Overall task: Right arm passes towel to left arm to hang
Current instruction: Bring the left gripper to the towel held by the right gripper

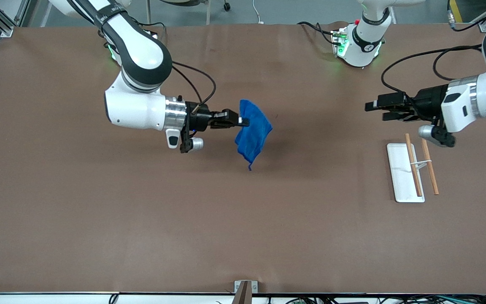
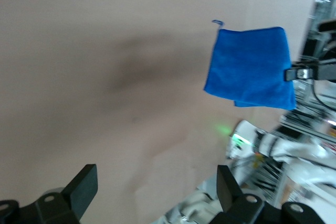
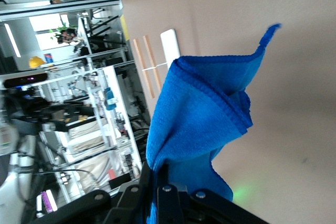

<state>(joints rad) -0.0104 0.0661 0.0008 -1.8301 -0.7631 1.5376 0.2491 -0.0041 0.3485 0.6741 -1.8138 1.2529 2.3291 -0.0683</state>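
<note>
The towel (image 1: 252,131) hangs in the air over the middle of the brown table (image 1: 99,219), pinched at its upper edge by the right gripper (image 1: 243,121), whose fingers are clamped on the cloth. In the front view, the right arm (image 1: 141,88) reaches level toward the left arm's end of the table, and the cloth droops to a point below the grip. The left gripper (image 1: 373,110) hovers over the table near a white rack base (image 1: 401,175) with two wooden rods (image 1: 414,164), well apart from the towel, fingers spread; the left arm (image 1: 479,97) enters from the view's edge.

In the left wrist view, the two black fingertips (image 2: 84,187) stand wide apart with nothing between them. The towel (image 2: 251,67) shows farther off as a flat blue rectangle, a small loop (image 2: 217,22) at one corner, the right gripper's fingers (image 2: 296,73) nipping its edge.

In the right wrist view, the towel (image 3: 202,124) rises in folds from the clamped black fingers (image 3: 168,192), one corner sticking out. The rods (image 3: 144,64) and the white base (image 3: 170,45) lie on the table farther off.
</note>
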